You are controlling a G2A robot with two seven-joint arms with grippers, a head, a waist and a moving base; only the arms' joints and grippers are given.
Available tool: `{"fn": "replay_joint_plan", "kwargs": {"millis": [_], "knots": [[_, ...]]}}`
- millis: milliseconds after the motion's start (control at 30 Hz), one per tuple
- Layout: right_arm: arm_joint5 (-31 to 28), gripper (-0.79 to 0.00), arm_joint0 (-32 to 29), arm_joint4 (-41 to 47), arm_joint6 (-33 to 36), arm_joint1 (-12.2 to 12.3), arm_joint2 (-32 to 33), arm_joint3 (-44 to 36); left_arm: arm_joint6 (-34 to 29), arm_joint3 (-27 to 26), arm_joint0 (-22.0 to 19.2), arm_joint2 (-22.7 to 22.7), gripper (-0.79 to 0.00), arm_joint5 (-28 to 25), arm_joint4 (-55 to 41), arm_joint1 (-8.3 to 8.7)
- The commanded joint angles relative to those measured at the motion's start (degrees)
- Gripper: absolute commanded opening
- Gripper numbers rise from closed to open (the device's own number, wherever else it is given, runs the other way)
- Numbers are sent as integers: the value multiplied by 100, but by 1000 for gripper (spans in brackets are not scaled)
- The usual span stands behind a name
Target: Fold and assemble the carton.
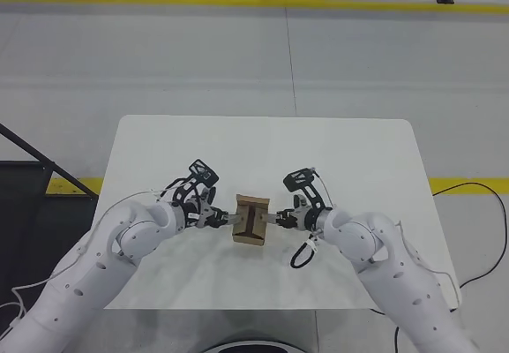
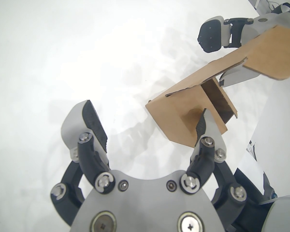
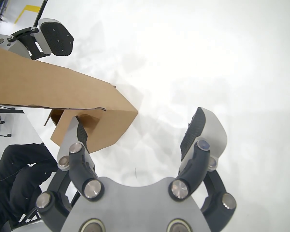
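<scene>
Top view, nearest the robot: the left gripper (image 1: 212, 192) and right gripper (image 1: 291, 199) flank the carton (image 1: 251, 220), both spread wide and holding nothing. Each has one fingertip against an opposite side wall, the other free above the bench (image 1: 351, 150). The brown carton stands partly folded, top open, near the bench's front middle.

In the top view the left arm (image 1: 104, 265) comes in from 7 o'clock, and the left gripper (image 1: 214, 192) (image 2: 146, 109) points toward 3 o'clock with its fingers spread wide. The right arm (image 1: 404, 274) comes in from 5 o'clock. The right gripper (image 1: 288, 198) (image 3: 138, 115) points toward 9 o'clock, equally spread.
</scene>
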Motion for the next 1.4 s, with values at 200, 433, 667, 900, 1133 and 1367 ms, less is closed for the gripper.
{"fn": "replay_joint_plan", "kwargs": {"millis": [200, 433, 667, 900, 1133, 1367], "knots": [[182, 0, 107, -132, 36, -64, -154, 37, -86, 44, -81, 101, 0, 99, 80, -65], [206, 0, 133, -242, 80, -92, -200, 52, -141, 67, -118, 151, 0, 145, 135, -110], [156, 0, 116, -343, 106, -103, -200, 5, -250, 73, -161, 219, 0, 211, 204, -155], [124, 0, 115, -471, 167, -120, -225, -27, -304, 102, -208, 257, 0, 273, 229, -204], [167, 0, 136, -580, 225, -152, -290, -32, -324, 133, -227, 279, 0, 274, 246, -241], [218, 0, 171, -690, 295, -187, -357, -9, -342, 191, -262, 332, 0, 276, 282, -288]]}}
